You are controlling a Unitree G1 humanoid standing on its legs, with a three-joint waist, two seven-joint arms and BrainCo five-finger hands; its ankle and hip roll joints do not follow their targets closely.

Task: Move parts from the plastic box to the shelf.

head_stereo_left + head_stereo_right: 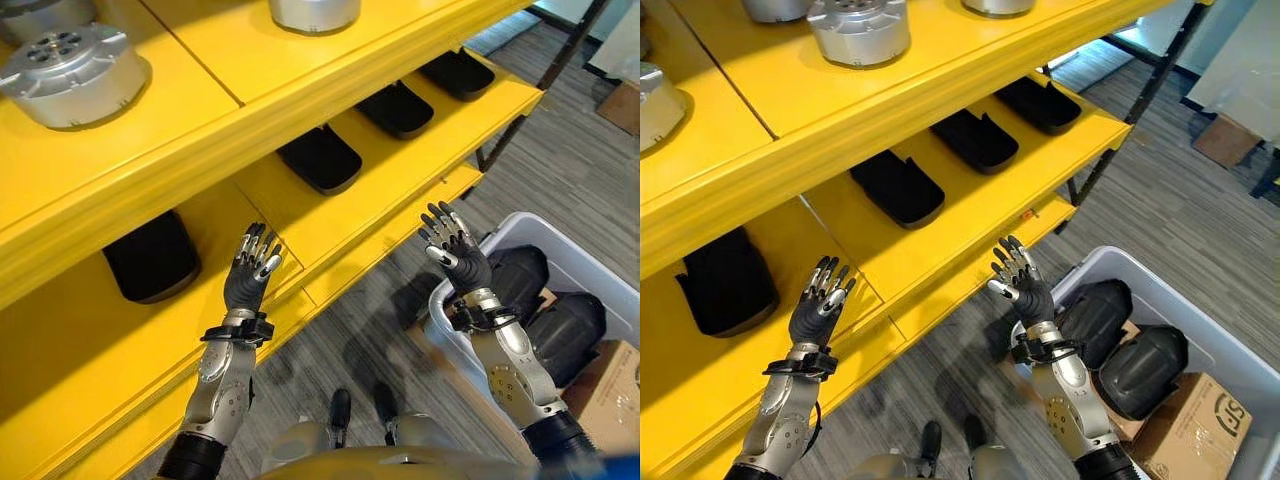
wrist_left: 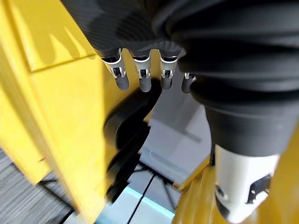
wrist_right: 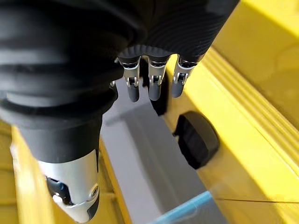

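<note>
Several black moulded parts lie along the middle level of the yellow shelf [image 1: 300, 215], among them one at the left [image 1: 152, 256] and one further right [image 1: 320, 157]. More black parts [image 1: 1095, 315] sit in the grey plastic box [image 1: 1230, 345] on the floor at the right. My left hand [image 1: 250, 268] is raised in front of the shelf's lower edge, open, fingers straight, holding nothing. My right hand [image 1: 455, 250] hovers between the shelf and the box, also open and holding nothing. In both wrist views the fingers [image 2: 142, 77] [image 3: 154, 84] point straight out.
Round silver metal parts [image 1: 75, 70] [image 1: 860, 28] stand on the top level of the shelf. A brown cardboard box [image 1: 1195, 425] sits inside the plastic box. Grey striped carpet [image 1: 560, 160] spreads to the right, where a dark shelf leg [image 1: 1120, 130] slants down.
</note>
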